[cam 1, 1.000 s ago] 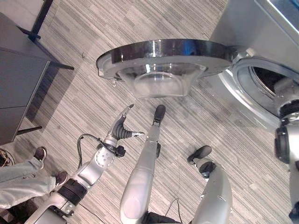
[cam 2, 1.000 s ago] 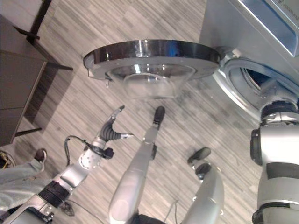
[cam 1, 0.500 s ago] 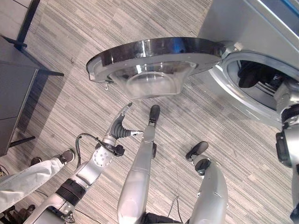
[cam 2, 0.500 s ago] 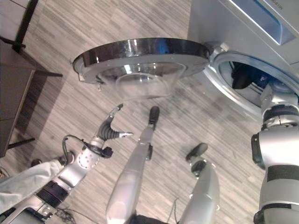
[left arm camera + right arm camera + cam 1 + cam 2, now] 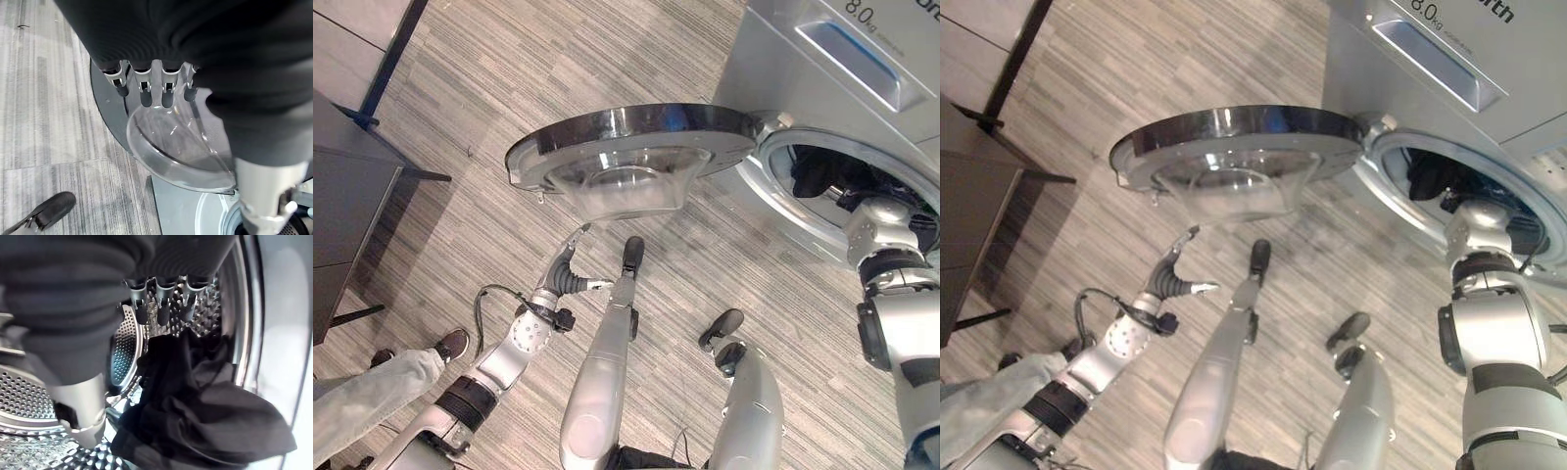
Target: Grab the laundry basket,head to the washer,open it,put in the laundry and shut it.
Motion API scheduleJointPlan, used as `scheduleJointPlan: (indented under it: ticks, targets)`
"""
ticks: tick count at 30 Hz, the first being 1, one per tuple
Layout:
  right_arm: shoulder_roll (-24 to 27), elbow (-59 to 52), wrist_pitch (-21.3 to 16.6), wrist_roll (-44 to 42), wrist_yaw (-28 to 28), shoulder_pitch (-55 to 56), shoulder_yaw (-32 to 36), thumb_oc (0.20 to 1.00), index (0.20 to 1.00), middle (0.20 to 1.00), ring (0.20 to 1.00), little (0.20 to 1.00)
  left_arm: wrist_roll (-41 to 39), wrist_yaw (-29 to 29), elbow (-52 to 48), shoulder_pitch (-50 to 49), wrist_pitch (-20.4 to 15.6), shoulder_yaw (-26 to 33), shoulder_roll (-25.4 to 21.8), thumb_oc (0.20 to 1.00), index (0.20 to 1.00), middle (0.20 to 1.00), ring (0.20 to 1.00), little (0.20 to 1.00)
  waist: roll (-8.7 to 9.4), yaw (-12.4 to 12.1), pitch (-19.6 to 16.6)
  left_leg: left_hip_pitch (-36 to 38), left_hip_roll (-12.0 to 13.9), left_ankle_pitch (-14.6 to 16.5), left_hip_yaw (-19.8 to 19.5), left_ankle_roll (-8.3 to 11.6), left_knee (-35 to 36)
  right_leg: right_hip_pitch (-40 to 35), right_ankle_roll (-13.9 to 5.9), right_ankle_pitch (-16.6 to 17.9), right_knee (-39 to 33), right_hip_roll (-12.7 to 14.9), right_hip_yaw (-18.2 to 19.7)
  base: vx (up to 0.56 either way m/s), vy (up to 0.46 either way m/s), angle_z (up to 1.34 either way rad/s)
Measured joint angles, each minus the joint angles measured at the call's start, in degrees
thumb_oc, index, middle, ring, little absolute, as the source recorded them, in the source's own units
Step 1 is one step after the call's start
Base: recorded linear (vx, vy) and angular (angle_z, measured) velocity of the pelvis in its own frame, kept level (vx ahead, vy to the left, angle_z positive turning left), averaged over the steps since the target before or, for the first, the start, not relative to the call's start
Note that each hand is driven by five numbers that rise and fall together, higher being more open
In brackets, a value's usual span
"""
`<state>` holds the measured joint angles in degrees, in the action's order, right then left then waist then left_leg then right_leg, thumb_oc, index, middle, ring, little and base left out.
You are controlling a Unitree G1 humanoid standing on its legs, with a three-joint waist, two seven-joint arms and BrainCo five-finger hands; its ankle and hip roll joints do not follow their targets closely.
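- Striped grey floor (image 5: pixel 509 59) lies before the washer (image 5: pixel 803 78); a dark table (image 5: pixel 342 215) stands at the left.
- Washer door (image 5: pixel 636 137) swung fully open, its glass bowl facing the robot.
- Dark laundry (image 5: pixel 195 416) heaped inside the drum (image 5: pixel 124 352).
- Right robot hand (image 5: pixel 161 303) inside the drum, fingers straight, released.
- Left robot hand (image 5: pixel 570 274) below the door, relaxed, holding nothing.

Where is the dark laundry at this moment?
The dark laundry lies inside the washer drum, just past the right hand, which reaches through the washer's opening at the robot's right, beside the open door.
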<state>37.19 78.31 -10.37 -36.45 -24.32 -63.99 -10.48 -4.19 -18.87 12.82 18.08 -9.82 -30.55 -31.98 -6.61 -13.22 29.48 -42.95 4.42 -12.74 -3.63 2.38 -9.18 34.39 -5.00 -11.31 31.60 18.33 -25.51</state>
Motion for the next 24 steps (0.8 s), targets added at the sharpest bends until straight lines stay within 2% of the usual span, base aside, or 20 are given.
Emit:
scheduleJointPlan:
  ticks: [6, 9, 13, 17, 18, 19, 20, 21, 22, 23, 24]
  targets:
    - [-1.3, 4.9, 0.5, -3.5, 1.1, 0.0, 1.5, 1.0, 1.0, 1.0, 1.0, 1.0, -0.3, 0.5, 0.1, 0.0, 0.0, -1.5, 0.9, 1.0, 1.0, 1.0, 1.0, 1.0, -0.03, -0.8, 0.0, -3.3, -1.1, -0.3, -0.3, -0.11, 0.1, 2.4, -0.81, 0.4, 0.0, 0.6, -0.8, 0.04, 0.005, 0.09]
    - [-4.2, 0.4, -0.5, -5.0, 1.1, 2.5, 1.4, 1.0, 1.0, 1.0, 1.0, 1.0, -0.4, 0.7, 1.5, 0.4, 0.0, -1.1, 1.1, 1.0, 1.0, 1.0, 1.0, 1.0, -0.03, -0.9, 0.0, -3.2, -1.1, -0.3, -0.6, -0.08, 0.1, 1.6, -0.87, 0.4, -0.2, 0.6, -1.7, 0.0, 0.038, 0.08]
    - [-17.5, -15.2, -3.4, -3.5, 0.9, 15.4, 1.2, 1.0, 1.0, 1.0, 1.0, 1.0, -0.5, 0.5, 2.2, -0.2, 0.0, 3.4, 1.5, 1.0, 1.0, 1.0, 1.0, 1.0, 0.16, 0.5, 0.1, -0.9, -1.0, 0.0, -0.4, -0.14, -0.2, -0.6, -0.82, 0.4, -0.4, 0.6, -1.6, -0.01, 0.004, -0.01]
    - [-25.7, -27.8, -5.3, 6.1, -3.3, 34.1, 0.2, 1.0, 1.0, 1.0, 1.0, 1.0, -0.5, 0.2, 4.0, -5.1, -0.2, 5.2, 2.3, 1.0, 1.0, 1.0, 1.0, 1.0, 0.81, 2.9, 0.1, 6.8, -0.4, 1.5, 1.1, -0.19, -0.4, -8.2, -1.13, 0.8, -3.7, -0.3, -0.5, -0.03, 0.014, -0.16]
    - [-26.3, -29.1, -5.4, 7.5, -3.4, 36.5, 0.0, 1.0, 1.0, 1.0, 1.0, 1.0, -0.5, 0.2, 4.4, -6.7, -0.2, 5.5, 2.3, 1.0, 1.0, 1.0, 1.0, 1.0, 1.15, 3.0, -0.2, 8.3, -0.2, 2.2, 1.5, -0.21, -0.4, -9.8, -1.4, 1.0, -4.7, -0.7, 0.1, 0.02, -0.015, -0.64]
    - [-26.1, -30.1, -5.4, 9.4, -2.8, 42.7, 0.6, 1.0, 1.0, 1.0, 1.0, 1.0, -0.5, 1.1, 5.2, -10.5, -0.9, 6.6, 2.5, 1.0, 1.0, 1.0, 1.0, 1.0, 2.11, 4.2, -1.5, 11.1, 1.0, 3.0, 3.2, 0.25, -0.1, -12.0, -1.56, 1.8, -6.7, -1.6, 1.9, 0.03, -0.015, -0.68]
    - [-25.9, -32.8, -5.6, 10.3, -1.6, 47.9, 1.3, 1.0, 1.0, 1.0, 1.0, 1.0, -0.5, 2.1, 6.9, -13.9, -1.4, 8.6, 2.8, 1.0, 1.0, 1.0, 1.0, 1.0, 2.98, 5.1, -2.4, 14.1, 1.7, 3.0, 3.9, 0.25, 0.9, -15.3, -1.93, 2.9, -9.8, -2.8, 1.9, 0.07, -0.028, -0.71]
    - [-25.6, -32.2, -5.6, 10.3, -1.6, 50.5, 1.2, 1.0, 1.0, 1.0, 1.0, 1.0, -0.9, 2.1, 7.9, -15.8, -1.3, 9.2, 2.7, 1.0, 1.0, 1.0, 1.0, 1.0, 3.99, 5.3, -4.5, 14.5, 2.1, 3.2, 4.4, 0.38, 1.4, -15.8, -2.03, 3.0, -11.1, -3.4, 2.2, 0.06, -0.02, -0.48]
    - [-24.6, -31.9, -5.6, 10.1, 0.5, 55.0, 2.0, 1.0, 1.0, 1.0, 1.0, 1.0, -2.2, 3.5, 10.5, -18.0, -1.9, 10.1, 2.8, 1.0, 1.0, 1.0, 1.0, 1.0, 5.09, 6.2, -6.7, 16.1, 2.9, 3.6, 4.3, 1.0, 1.9, -17.3, -1.68, 3.4, -12.8, -4.1, 2.3, 0.08, -0.02, -0.34]
    - [-23.3, -32.7, -5.7, 10.1, 3.2, 58.7, 2.0, 1.0, 1.0, 1.0, 1.0, 1.0, -2.3, 4.8, 13.9, -19.2, -2.2, 11.6, 3.3, 1.0, 1.0, 1.0, 1.0, 1.0, 5.53, 6.3, -7.1, 19.1, 3.0, 3.8, 4.7, 1.05, 2.3, -21.0, -2.01, 4.6, -14.9, -4.5, 2.3, 0.05, -0.018, -0.23]
    - [-22.8, -32.6, -5.5, 9.9, 4.4, 62.1, 2.1, 1.0, 1.0, 1.0, 1.0, 1.0, -2.7, 5.3, 16.4, -21.2, -2.1, 13.1, 3.8, 1.0, 1.0, 1.0, 1.0, 1.0, 6.32, 6.7, -9.4, 20.6, 3.1, 4.0, 5.2, 1.13, 2.9, -22.4, -2.44, 5.1, -16.5, -4.7, 2.3, 0.05, -0.017, -0.19]
